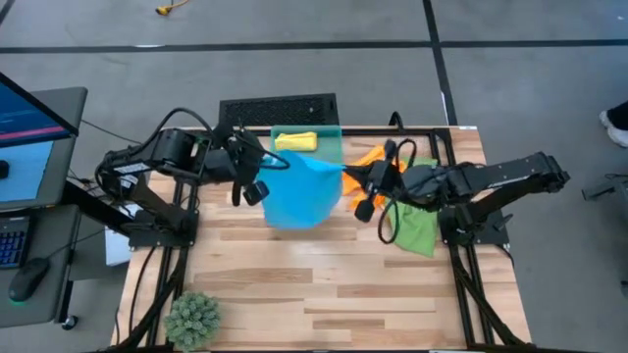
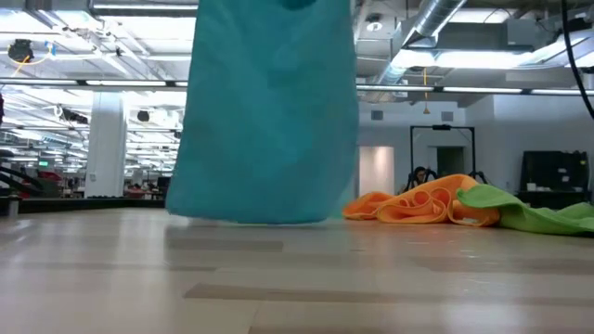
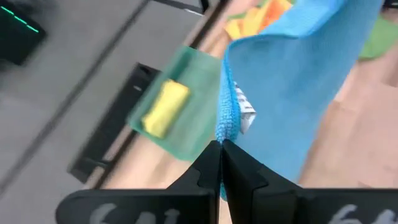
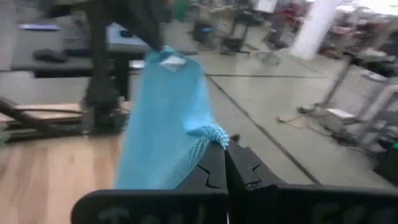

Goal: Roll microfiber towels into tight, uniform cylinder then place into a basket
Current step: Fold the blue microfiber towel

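- Blue towel [image 1: 302,189] hangs in the air between the 2 grippers, each pinching 1 upper corner; its lower edge sits at or just above the table [image 1: 324,284], too close to tell in the low view.
- Left gripper [image 3: 221,149]: jaws pressed together on the towel's hemmed edge, just beside the white label [image 3: 244,111]. The cloth falls away below the jaws.
- Right gripper [image 4: 225,151]: jaws pressed together on the opposite corner, the cloth draping away toward the left arm.
- Judged reason for the hold: a 2-corner lift lets the cloth hang straight, so it can be laid out square before rolling.
- Both arms reach inward from the table's 2 sides, wrists roughly level, so the top edge spans nearly straight between the jaws.
- Basket [image 1: 332,142] lies beyond the left jaws at the table's far edge, holding the rolled yellow towel [image 1: 295,141].
- Orange towel [image 2: 418,204] and green towel [image 2: 538,211] lie crumpled beneath the right arm, touching, not yet rolled.
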You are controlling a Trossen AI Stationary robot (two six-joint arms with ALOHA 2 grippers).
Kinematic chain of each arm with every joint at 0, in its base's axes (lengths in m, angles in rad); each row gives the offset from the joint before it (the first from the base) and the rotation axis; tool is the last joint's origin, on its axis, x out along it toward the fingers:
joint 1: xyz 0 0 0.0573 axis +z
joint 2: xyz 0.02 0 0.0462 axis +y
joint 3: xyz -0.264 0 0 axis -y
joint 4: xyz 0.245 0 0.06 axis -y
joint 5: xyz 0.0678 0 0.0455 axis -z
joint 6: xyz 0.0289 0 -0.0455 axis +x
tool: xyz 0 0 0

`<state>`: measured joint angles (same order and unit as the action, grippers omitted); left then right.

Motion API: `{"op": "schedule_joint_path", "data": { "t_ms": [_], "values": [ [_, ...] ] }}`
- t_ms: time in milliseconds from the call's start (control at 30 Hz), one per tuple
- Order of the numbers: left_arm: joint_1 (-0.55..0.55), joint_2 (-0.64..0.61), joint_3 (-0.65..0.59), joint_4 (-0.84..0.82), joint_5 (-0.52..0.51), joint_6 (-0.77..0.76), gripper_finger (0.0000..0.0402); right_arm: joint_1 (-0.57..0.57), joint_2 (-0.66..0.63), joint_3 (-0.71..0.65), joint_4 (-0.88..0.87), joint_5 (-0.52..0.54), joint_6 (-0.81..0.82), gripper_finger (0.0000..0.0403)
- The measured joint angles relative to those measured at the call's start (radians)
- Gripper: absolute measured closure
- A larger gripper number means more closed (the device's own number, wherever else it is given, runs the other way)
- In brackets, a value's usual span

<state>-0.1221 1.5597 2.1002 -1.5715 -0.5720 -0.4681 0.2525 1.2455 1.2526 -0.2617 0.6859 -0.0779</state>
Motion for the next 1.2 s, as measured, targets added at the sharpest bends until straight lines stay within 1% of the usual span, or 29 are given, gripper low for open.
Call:
{"op": "schedule_joint_path", "data": {
  "t_ms": [33, 100, 133, 233, 267, 333, 367, 433, 467, 533, 567, 633, 667, 700, 733, 767, 833, 867, 900, 933, 967, 1000, 1033, 1067, 1100, 1133, 1167, 1200],
  "values": [
    [-0.005, 0.0, 0.0, 0.0, 0.022, -0.008, 0.0401, 0.016, -0.001, 0.0, 0.006, 0.061, -0.011, 0.0401],
    [-0.017, 0.0, 0.0, 0.0, 0.036, -0.011, 0.0401, 0.048, -0.006, 0.001, 0.01, 0.219, -0.064, 0.0401],
    [-0.022, 0.0, 0.0, 0.0, 0.035, -0.013, 0.0401, 0.058, -0.006, 0.001, 0.008, 0.262, -0.083, 0.0401],
    [-0.024, 0.0, 0.0, 0.0, 0.033, -0.024, 0.0401, 0.079, -0.011, 0.001, 0.005, 0.231, -0.094, 0.0401],
    [-0.023, 0.0, 0.0, 0.0, 0.035, -0.024, 0.0401, 0.09, -0.015, 0.001, 0.014, 0.251, -0.095, 0.0401],
    [-0.029, 0.0, 0.0, 0.0, 0.041, -0.025, 0.0401, 0.108, -0.018, 0.003, 0.033, 0.335, -0.113, 0.0401],
    [-0.035, 0.0, 0.0, 0.0, 0.043, -0.025, 0.0401, 0.115, -0.02, 0.003, 0.027, 0.349, -0.127, 0.0401],
    [-0.049, 0.0, 0.0, 0.001, 0.044, -0.011, 0.0401, 0.126, -0.022, 0.002, 0.019, 0.323, -0.137, 0.04],
    [-0.055, 0.0, 0.0, 0.0, 0.043, -0.004, 0.0401, 0.128, -0.022, 0.002, 0.022, 0.331, -0.138, 0.04],
    [-0.062, 0.0, 0.0, 0.001, 0.021, 0.017, 0.0401, 0.126, -0.023, 0.002, 0.027, 0.407, -0.145, 0.04],
    [-0.062, 0.0, 0.0, 0.001, -0.003, 0.027, 0.0401, 0.117, -0.025, 0.002, 0.024, 0.413, -0.153, 0.04],
    [-0.063, 0.0, 0.0, 0.001, -0.094, 0.037, 0.0401, 0.09, -0.026, 0.002, 0.016, 0.318, -0.143, 0.04],
    [-0.063, 0.0, 0.0, 0.001, -0.159, 0.037, 0.0401, 0.077, -0.022, 0.002, 0.031, 0.312, -0.107, 0.04],
    [-0.063, 0.0, 0.0, 0.0, -0.225, 0.033, 0.0401, 0.071, -0.02, 0.001, 0.039, 0.351, -0.071, 0.0401],
    [-0.063, 0.0, -0.002, 0.007, -0.263, 0.016, 0.0401, 0.067, -0.014, 0.001, 0.042, 0.389, -0.029, 0.0401],
    [-0.063, 0.005, -0.008, 0.026, -0.256, 0.012, 0.0401, 0.063, -0.003, 0.003, 0.041, 0.353, -0.004, 0.0401],
    [-0.081, 0.024, -0.012, 0.069, -0.125, 0.079, 0.0401, 0.052, 0.005, 0.002, 0.019, 0.086, -0.047, 0.0401],
    [-0.096, 0.042, -0.013, 0.085, -0.08, 0.13, 0.0401, 0.045, 0.013, -0.002, 0.016, 0.031, -0.054, 0.0401],
    [-0.107, 0.059, -0.015, 0.093, -0.087, 0.176, 0.0401, 0.04, 0.023, -0.003, 0.024, 0.07, -0.054, 0.0401],
    [-0.116, 0.071, -0.017, 0.087, -0.135, 0.2, 0.0401, 0.035, 0.031, -0.001, 0.058, 0.173, -0.055, 0.0401],
    [-0.117, 0.073, -0.018, 0.063, -0.214, 0.209, 0.0401, 0.03, 0.03, 0.0, 0.073, 0.298, -0.058, 0.0401],
    [-0.106, 0.07, -0.017, 0.032, -0.311, 0.2, 0.0401, 0.027, 0.025, 0.0, 0.073, 0.385, -0.058, 0.04],
    [-0.091, 0.062, -0.014, 0.008, -0.376, 0.168, 0.0401, 0.022, 0.021, 0.002, 0.071, 0.354, -0.058, 0.0399],
    [-0.075, 0.056, -0.013, -0.002, -0.397, 0.133, 0.0401, 0.02, 0.017, 0.003, 0.061, 0.215, -0.061, 0.0399],
    [-0.06, 0.051, -0.012, -0.002, -0.374, 0.115, 0.0401, 0.019, 0.012, 0.003, 0.047, 0.032, -0.062, 0.0399],
    [-0.051, 0.051, -0.012, 0.0, -0.314, 0.111, 0.0401, 0.02, 0.012, 0.002, 0.041, -0.129, -0.062, 0.04],
    [-0.05, 0.054, -0.013, 0.008, -0.249, 0.112, 0.0401, 0.022, 0.013, 0.0, 0.044, -0.201, -0.06, 0.0401],
    [-0.05, 0.059, -0.015, 0.019, -0.212, 0.121, 0.0401, 0.028, 0.015, 0.0, 0.057, -0.168, -0.057, 0.0401]
  ]
}}
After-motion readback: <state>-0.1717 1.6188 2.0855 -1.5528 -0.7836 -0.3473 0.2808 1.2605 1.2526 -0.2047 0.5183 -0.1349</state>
